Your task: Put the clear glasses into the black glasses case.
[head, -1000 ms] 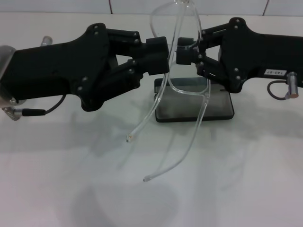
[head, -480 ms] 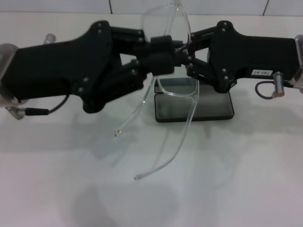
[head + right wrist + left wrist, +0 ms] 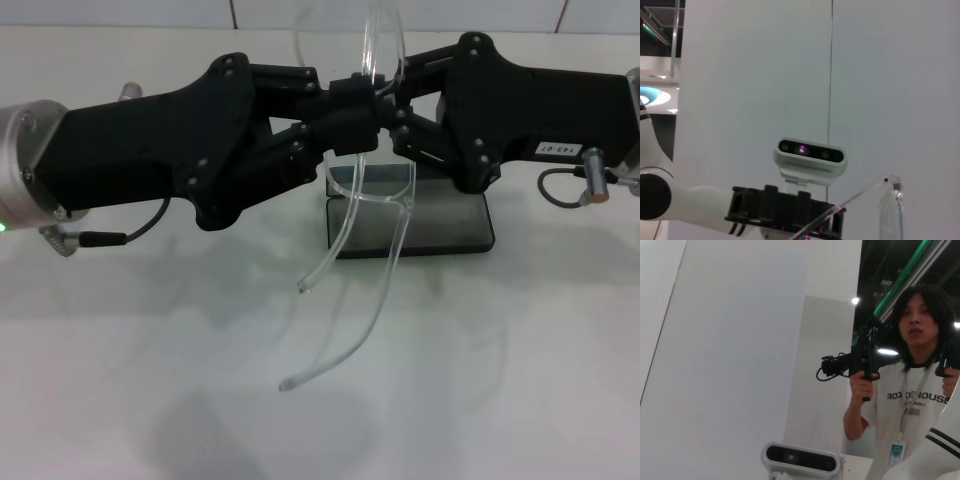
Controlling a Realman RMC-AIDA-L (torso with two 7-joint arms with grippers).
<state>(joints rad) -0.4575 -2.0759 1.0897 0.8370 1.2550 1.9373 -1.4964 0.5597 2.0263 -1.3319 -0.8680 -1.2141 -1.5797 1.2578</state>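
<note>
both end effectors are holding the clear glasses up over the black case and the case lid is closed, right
Not quite. The left end effector and right end effector do hold the clear glasses above the black glasses case, but the head view shows the case open, grey lining exposed.

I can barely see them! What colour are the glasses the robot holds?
No colour: the clear glasses are see-through, best seen in the head view.

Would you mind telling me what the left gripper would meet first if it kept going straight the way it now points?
The left gripper points across toward the right gripper, with the clear glasses between their fingers. It would likely push the frame straight into the right gripper's fingers, though depth is unclear from the head view.
</note>
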